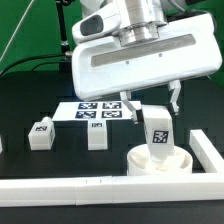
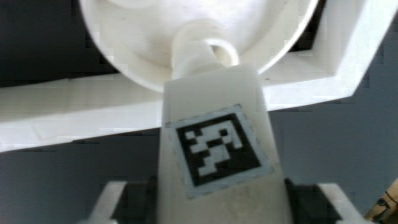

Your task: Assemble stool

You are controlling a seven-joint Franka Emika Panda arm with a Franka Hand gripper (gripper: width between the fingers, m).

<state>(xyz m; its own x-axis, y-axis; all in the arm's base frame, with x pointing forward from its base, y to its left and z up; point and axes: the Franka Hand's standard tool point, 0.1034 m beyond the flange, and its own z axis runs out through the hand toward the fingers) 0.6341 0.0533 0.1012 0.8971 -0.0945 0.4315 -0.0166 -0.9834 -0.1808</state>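
Note:
The round white seat disc [image 1: 160,161] lies on the black table at the exterior view's right, close to the L-shaped rail. My gripper [image 1: 152,108] is shut on a tagged white leg [image 1: 159,134] and holds it upright over the disc, its lower end at the disc's top. In the wrist view the leg [image 2: 217,130] runs from between my fingers [image 2: 118,203] to the seat disc [image 2: 151,45], its rounded tip at a socket. Two more tagged legs lie on the table, one [image 1: 41,133] at the left, one [image 1: 97,133] in the middle.
The marker board [image 1: 100,108] lies flat behind the legs. The long white L-shaped rail [image 1: 70,186] runs along the front edge and up the right side [image 1: 209,150]. A small white piece shows at the far left edge [image 1: 2,144].

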